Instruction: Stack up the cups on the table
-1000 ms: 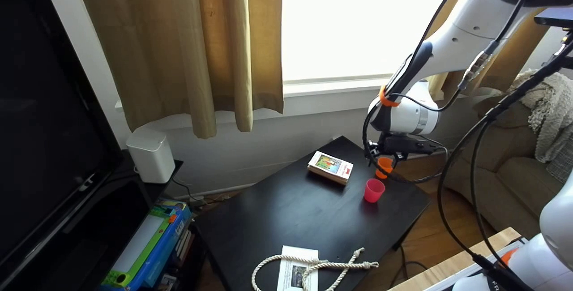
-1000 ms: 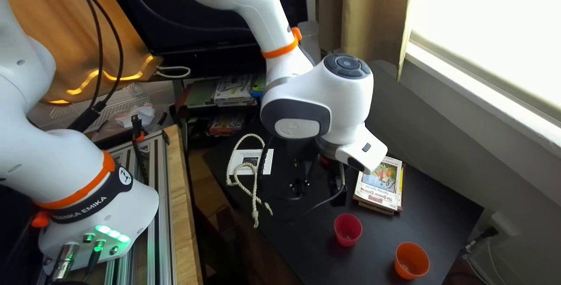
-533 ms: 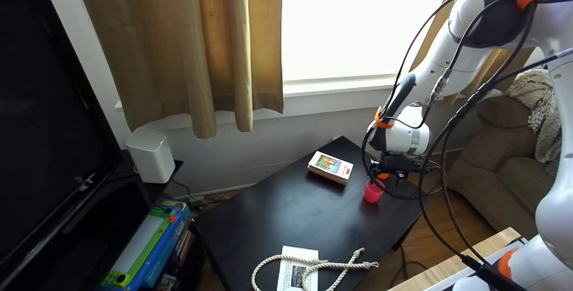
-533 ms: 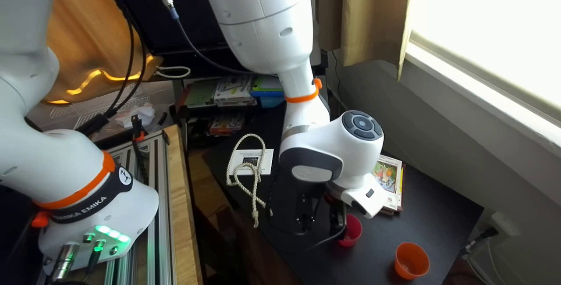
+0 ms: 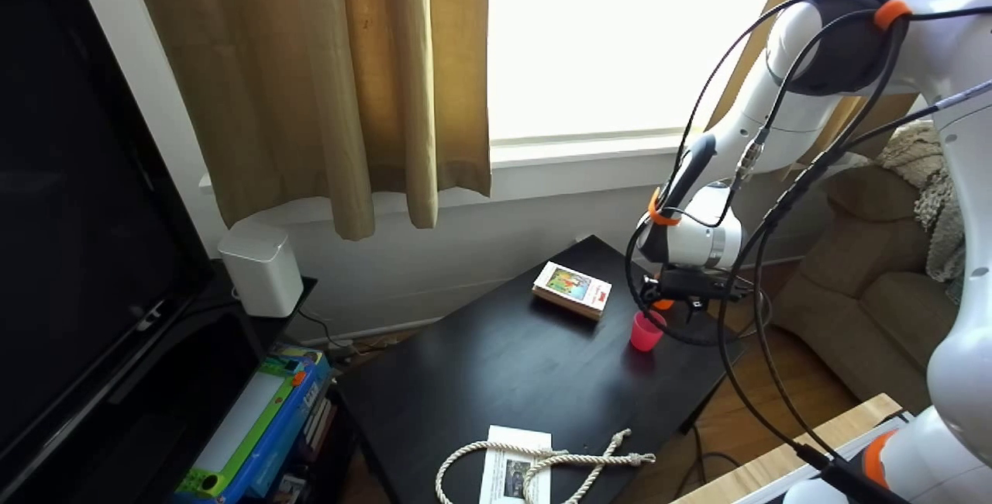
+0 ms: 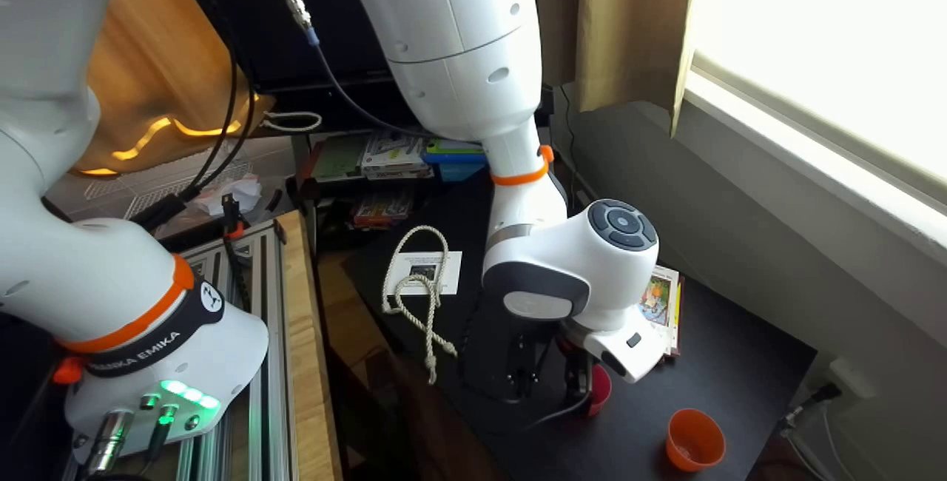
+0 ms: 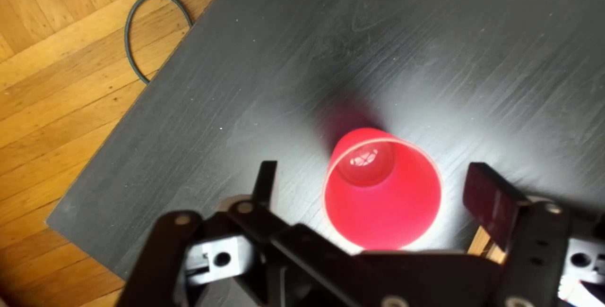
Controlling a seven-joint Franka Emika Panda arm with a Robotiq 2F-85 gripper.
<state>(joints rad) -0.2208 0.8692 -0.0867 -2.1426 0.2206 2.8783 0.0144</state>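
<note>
The arm (image 6: 481,59) reaches out over the dark table (image 5: 480,364), its claw (image 7: 376,184) at the red cup (image 7: 385,203). The claw is spread wide and has hold of nothing: in the wrist view a finger stands to each side of the red cup, with a strip of tabletop showing in both gaps. Whether the tips sit lower than the rim, I can't tell. The red cup stands upright on the table, and I can look down into it to the shiny bottom.

The orange cup (image 6: 694,440) is upright on the table too, near the red cup but apart from it. In an exterior view it is mostly hidden behind the claw, with just a bit of orange peeking out.

Some books (image 5: 572,289) lie near the cups, a colourful cover facing up. Over at another end of the table, well apart from the cups, a rope (image 5: 581,458) lies across a white sheet (image 5: 494,477).

Around us there's a TV (image 5: 70,194) with a white box (image 5: 260,271) beside it, a tan curtain (image 5: 310,101) next to a bright window (image 5: 604,39), and a couch (image 5: 876,209) with a blanket (image 5: 914,159) over it. The floor (image 7: 61,123) is wood.
</note>
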